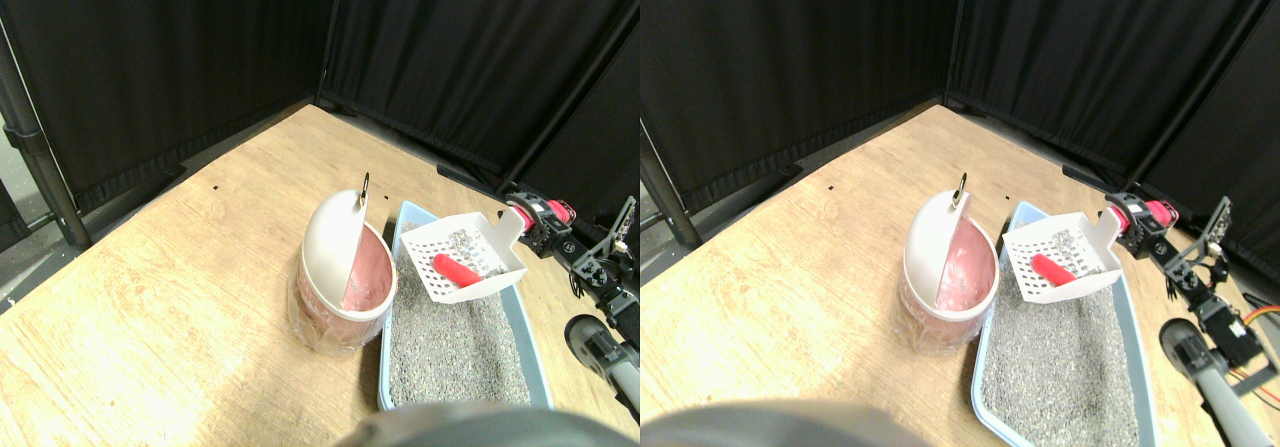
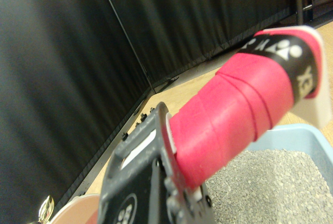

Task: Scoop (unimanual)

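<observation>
The hand (image 1: 535, 219) grips the scoop's (image 1: 462, 257) red-wrapped handle (image 2: 234, 114), raised over the litter tray (image 1: 520, 322). The red cylinder (image 1: 455, 270) lies inside: light, rigid plastic, likely to roll. Bin (image 1: 345, 267) at nine o'clock.

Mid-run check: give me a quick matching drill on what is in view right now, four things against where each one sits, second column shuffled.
Things:
1. red piece
2. scoop
3. bin
4. litter tray

Places:
A. on the wooden floor, beside the tray, lid tipped open
B. lying in the white slotted scoop
C. on the floor, filled with grey litter
D. raised over the far end of the tray, its red-wrapped handle at the right gripper

Pairs: 1-B, 2-D, 3-A, 4-C
</observation>
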You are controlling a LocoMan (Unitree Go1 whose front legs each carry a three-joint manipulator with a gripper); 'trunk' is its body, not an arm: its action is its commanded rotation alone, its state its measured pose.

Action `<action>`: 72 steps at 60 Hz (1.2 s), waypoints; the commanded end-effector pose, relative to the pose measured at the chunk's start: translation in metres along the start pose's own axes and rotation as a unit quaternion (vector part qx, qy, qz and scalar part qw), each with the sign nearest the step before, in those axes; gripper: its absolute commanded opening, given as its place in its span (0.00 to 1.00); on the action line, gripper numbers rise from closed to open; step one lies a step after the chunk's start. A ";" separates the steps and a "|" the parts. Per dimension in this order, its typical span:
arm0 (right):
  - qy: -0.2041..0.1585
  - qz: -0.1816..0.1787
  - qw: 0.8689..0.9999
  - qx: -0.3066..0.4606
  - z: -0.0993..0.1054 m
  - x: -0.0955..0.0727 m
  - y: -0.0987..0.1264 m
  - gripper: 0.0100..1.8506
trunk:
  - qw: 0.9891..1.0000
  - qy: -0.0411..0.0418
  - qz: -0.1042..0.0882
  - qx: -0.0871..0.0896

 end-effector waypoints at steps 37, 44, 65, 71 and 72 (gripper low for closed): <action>0.026 0.018 0.999 -0.017 0.009 0.015 0.025 0.02 | 1.000 0.000 0.020 -0.001; 0.030 0.022 0.999 -0.024 0.010 0.018 0.028 0.02 | 1.000 -0.001 0.020 0.001; 0.037 0.025 0.998 -0.038 0.018 0.024 0.033 0.02 | 1.000 -0.005 0.021 -0.002; 0.039 0.029 0.997 -0.053 0.021 0.025 0.034 0.02 | 1.000 -0.007 0.022 -0.003; 0.039 0.029 0.997 -0.053 0.021 0.025 0.034 0.02 | 1.000 -0.009 0.023 -0.003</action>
